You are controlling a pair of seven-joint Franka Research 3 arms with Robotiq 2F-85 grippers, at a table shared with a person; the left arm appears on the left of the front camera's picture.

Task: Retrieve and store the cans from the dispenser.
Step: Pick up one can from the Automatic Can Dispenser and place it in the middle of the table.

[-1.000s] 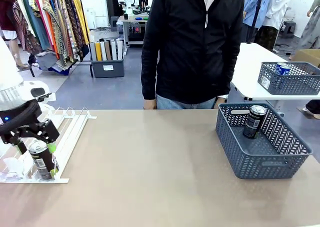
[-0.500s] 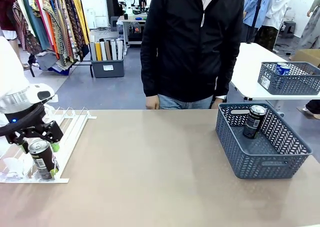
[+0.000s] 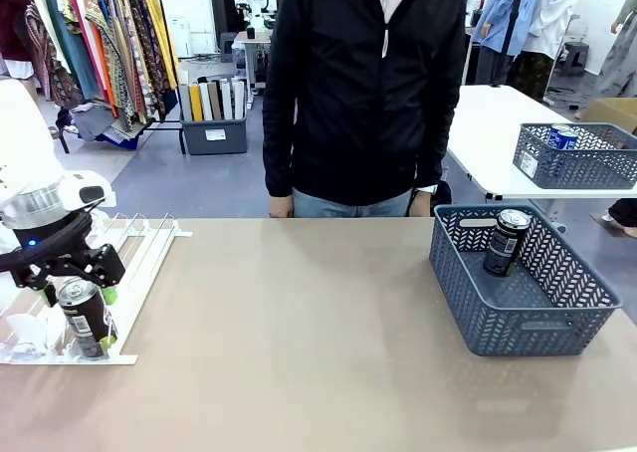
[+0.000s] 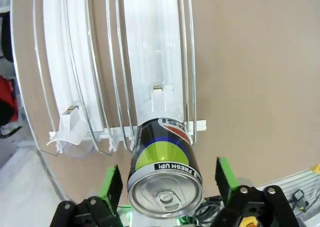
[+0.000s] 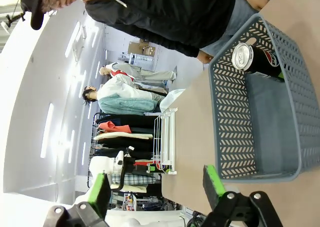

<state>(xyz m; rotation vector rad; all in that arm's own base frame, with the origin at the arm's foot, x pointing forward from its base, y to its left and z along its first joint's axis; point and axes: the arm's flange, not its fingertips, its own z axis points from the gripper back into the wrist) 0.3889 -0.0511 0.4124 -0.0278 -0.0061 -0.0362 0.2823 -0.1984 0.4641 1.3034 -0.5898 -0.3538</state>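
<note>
A black Pepsi can [image 3: 88,321] with a green band stands at the low end of the white dispenser [image 3: 139,253] at the table's left. My left gripper [image 3: 77,295] straddles its top. In the left wrist view the can [image 4: 165,157] sits between the green pads [image 4: 111,179], a small gap on each side, jaws open, with the dispenser's rail lanes [image 4: 155,52] beyond. Another black can [image 3: 506,241] stands in the grey-blue basket [image 3: 528,338] at the right. My right gripper [image 5: 156,187] hangs open and holds nothing, looking at that basket [image 5: 230,112] and its can [image 5: 255,62].
A person in a black jacket [image 3: 368,94] stands at the table's far edge, hands down. Behind, a white side table carries a second basket [image 3: 572,158] with a blue can [image 3: 563,136]. The brown tabletop [image 3: 299,333] stretches between the dispenser and the basket.
My left wrist has shifted slightly over the can, which has stayed in place. The person has stepped a little to the left.
</note>
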